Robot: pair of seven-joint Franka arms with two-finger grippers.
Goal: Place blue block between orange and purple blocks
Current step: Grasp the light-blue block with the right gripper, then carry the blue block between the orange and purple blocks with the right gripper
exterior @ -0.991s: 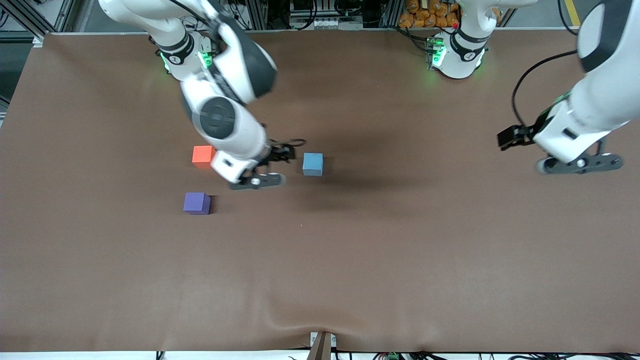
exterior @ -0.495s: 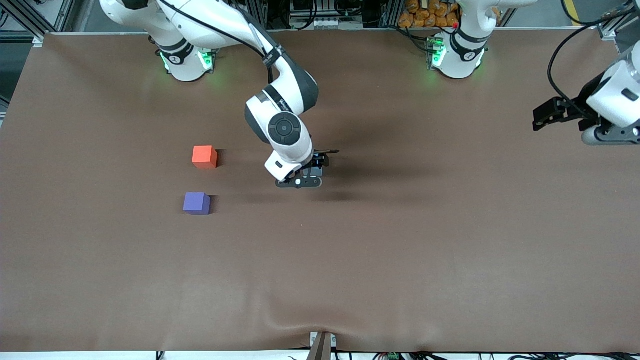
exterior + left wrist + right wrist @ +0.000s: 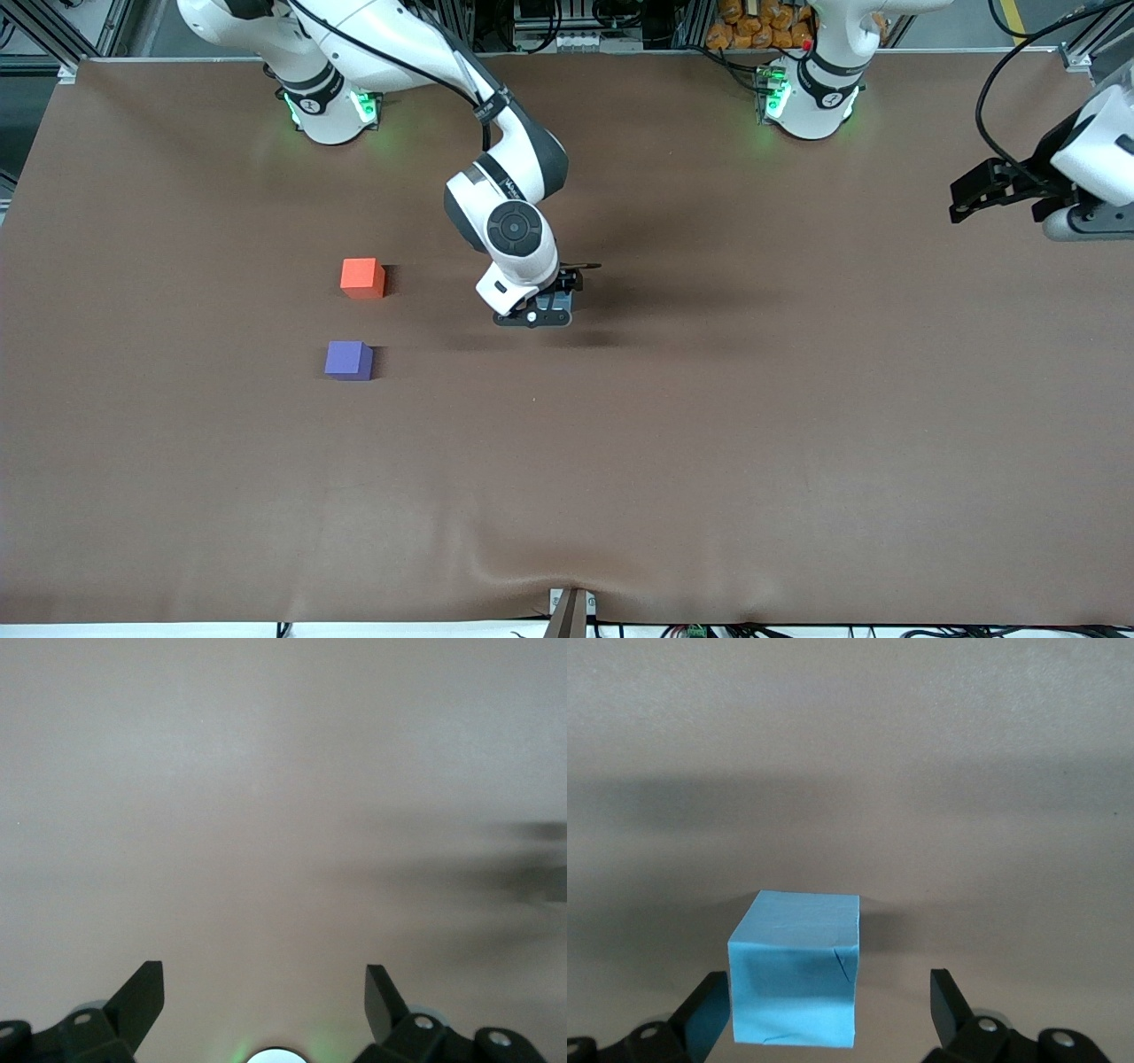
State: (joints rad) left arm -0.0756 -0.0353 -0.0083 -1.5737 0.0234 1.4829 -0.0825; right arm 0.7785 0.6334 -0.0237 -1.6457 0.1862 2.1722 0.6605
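The right wrist view shows the sky-blue, faintly creased blue block (image 3: 794, 970) on the bench (image 3: 709, 443) inside the open right hand (image 3: 830, 1005), ungripped; the left hand (image 3: 264, 997) waits open.

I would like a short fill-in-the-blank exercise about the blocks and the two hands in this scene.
1. The right hand is open around the ____ block.
2. The block nearest the front camera is the ____ one.
3. The orange block lies toward the ____ arm's end of the table.
4. The left hand is ____.

Missing words: blue; purple; right; open
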